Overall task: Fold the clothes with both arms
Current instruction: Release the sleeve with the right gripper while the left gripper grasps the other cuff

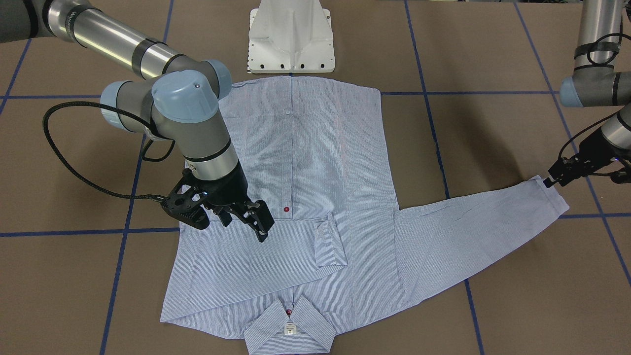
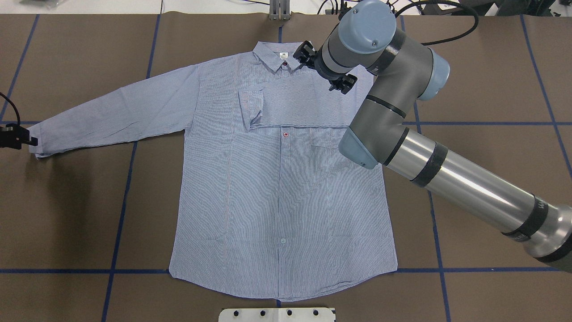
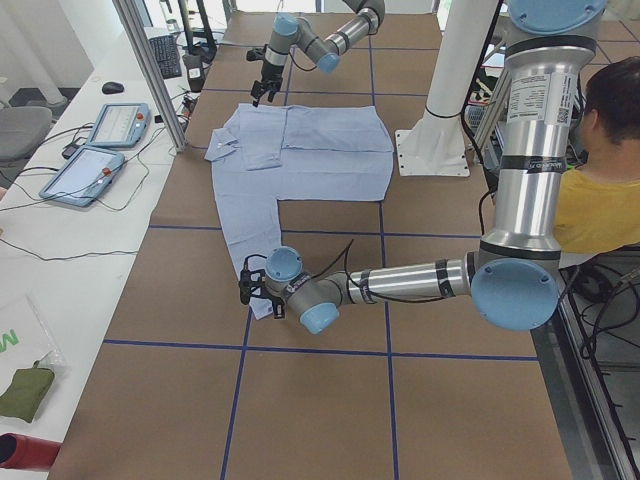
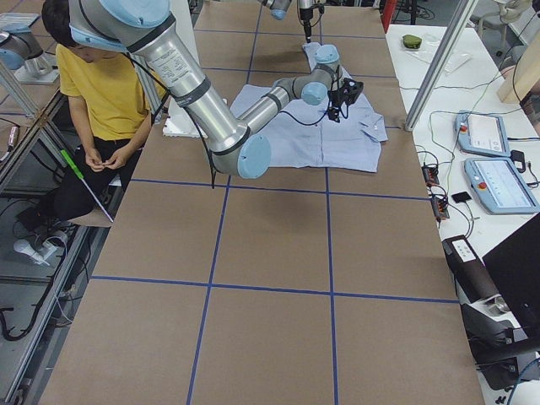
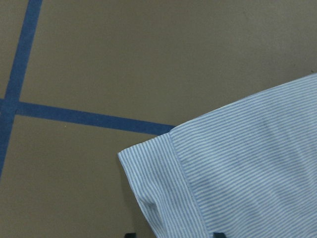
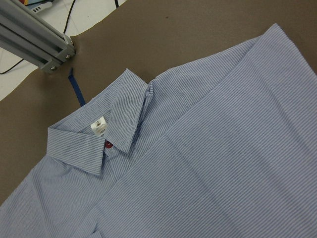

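Brown table (image 2: 67,201), blue tape grid (image 2: 67,271)

In the overhead view the left gripper (image 2: 32,139) is cut off by the left edge. In its own wrist view only two dark fingertips (image 5: 130,235) peek in at the bottom edge, apart, with the shirt (image 5: 247,163) cuff (image 5: 153,188) between them; whether they touch the cloth cannot be told. The right arm (image 2: 393,103) covers the shirt's shoulder and part of the chest pocket (image 2: 328,143) at upper right of the overhead view, and the right gripper (image 3: 260,95), at the top of the left-side view, is too small to judge.
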### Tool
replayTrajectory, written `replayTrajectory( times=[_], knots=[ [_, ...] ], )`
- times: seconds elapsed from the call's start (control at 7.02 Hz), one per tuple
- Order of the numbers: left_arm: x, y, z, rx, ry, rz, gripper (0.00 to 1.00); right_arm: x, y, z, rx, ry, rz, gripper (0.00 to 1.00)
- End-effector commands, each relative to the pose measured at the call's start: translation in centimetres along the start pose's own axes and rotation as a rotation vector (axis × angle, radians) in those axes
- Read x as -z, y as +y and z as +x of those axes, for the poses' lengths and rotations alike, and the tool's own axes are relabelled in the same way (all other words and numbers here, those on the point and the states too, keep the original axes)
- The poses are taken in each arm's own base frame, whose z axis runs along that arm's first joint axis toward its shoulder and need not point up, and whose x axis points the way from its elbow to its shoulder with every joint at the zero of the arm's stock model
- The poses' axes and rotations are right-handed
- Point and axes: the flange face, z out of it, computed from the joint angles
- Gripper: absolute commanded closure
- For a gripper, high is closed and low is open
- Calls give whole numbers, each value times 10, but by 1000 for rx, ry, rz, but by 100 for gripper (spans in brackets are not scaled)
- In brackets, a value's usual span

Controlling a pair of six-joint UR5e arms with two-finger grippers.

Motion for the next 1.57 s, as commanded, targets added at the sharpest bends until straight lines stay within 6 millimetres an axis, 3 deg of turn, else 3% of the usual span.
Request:
replayTrajectory(
  times=[0.0,0.28,0.43,0.57,0.85,1.0,1.14,1.28,1.42],
  knots=[
    [-6,4,4,-10,0,-11,51,-1,0,1,-6,2,1,0],
    [-6,5,4,-10,0,-14,62,-1,1,1,-8,2,-1,0],
    [-9,6,1,-7,-3,-19,78,0,3,-1,-9,-2,-2,0],
    [-9,6,0,-5,-3,-20,100,1,3,-1,-10,-3,-3,0],
    [-5,6,6,-34,20,-5,100,3,5,-5,-8,-9,-3,0],
    [11,8,35,-74,86,-22,100,2,5,-4,-7,-9,-5,0],
    [40,3,92,-134,167,-17,100,3,2,-4,-2,-8,-1,0],
    [63,-22,160,-169,200,5,100,3,-2,-2,0,-6,2,0],
    [77,-60,265,-131,228,1,100,11,-19,-3,-8,-13,15,0]
  ],
)
